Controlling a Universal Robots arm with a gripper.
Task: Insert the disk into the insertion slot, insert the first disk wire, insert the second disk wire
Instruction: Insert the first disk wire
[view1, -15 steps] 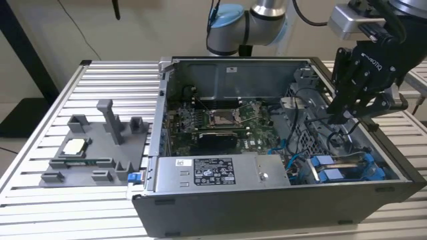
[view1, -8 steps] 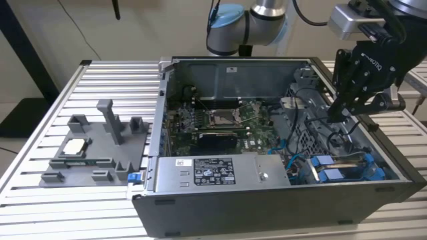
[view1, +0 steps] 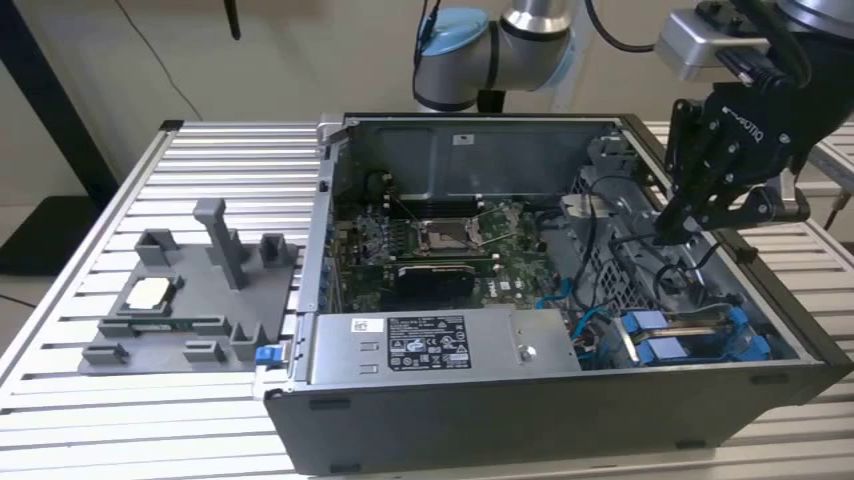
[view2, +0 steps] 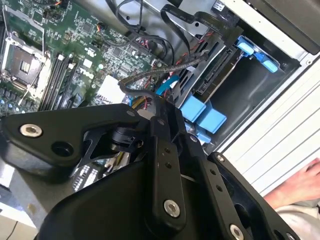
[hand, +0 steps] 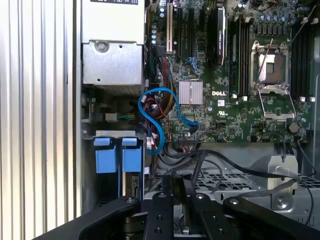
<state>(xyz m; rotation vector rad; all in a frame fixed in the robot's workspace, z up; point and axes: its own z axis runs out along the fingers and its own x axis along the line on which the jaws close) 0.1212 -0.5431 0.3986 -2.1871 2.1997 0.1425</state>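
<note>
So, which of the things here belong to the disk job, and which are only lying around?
For the job:
gripper
disk
slot
black wire at the gripper

Only lying around:
power supply
CPU socket
grey tray
a person's hand

My pincer (hand: 182, 212) hangs over the perforated drive cage (hand: 240, 182), with black cables (hand: 220, 161) draped across it. Just beside it, two blue carrier tabs (hand: 105, 159) sit side by side in the drive bay (hand: 115, 134) at the case wall. A blue data cable (hand: 159, 117) loops between the power supply (hand: 112, 57) and the motherboard's silver heatsink (hand: 191, 93).
</note>
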